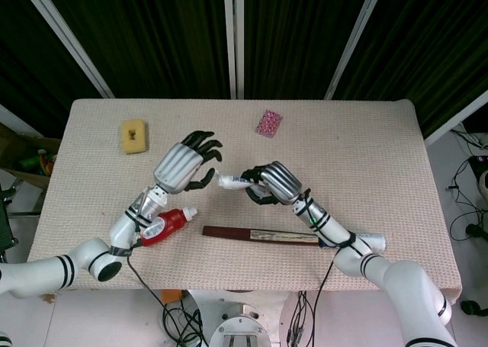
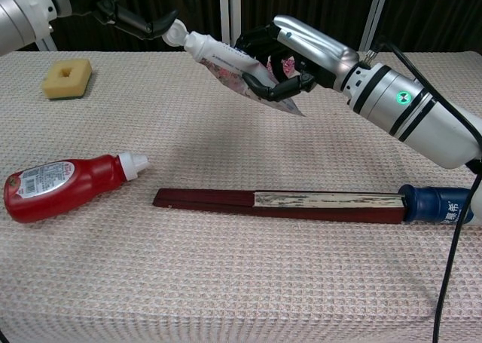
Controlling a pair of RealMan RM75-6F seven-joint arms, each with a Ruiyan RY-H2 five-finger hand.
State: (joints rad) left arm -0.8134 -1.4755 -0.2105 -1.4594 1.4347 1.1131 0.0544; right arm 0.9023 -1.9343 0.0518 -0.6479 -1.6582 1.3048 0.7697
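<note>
My right hand (image 1: 273,182) (image 2: 301,53) grips a white tube with a floral print (image 1: 235,181) (image 2: 237,65) above the table, cap end pointing toward my left hand. The white cap (image 2: 175,32) sits right at the dark fingertips (image 2: 147,22) of my left hand (image 1: 181,166). That hand hovers with its fingers spread and curved, one tip touching or nearly touching the cap. Whether it pinches the cap does not show.
A red sauce bottle (image 1: 166,226) (image 2: 64,186) lies under my left forearm. A long dark-red closed fan (image 1: 259,234) (image 2: 279,201) lies near the front edge, a blue-ended tube (image 2: 437,205) at its right end. A yellow sponge (image 1: 135,135) and pink packet (image 1: 268,123) lie further back.
</note>
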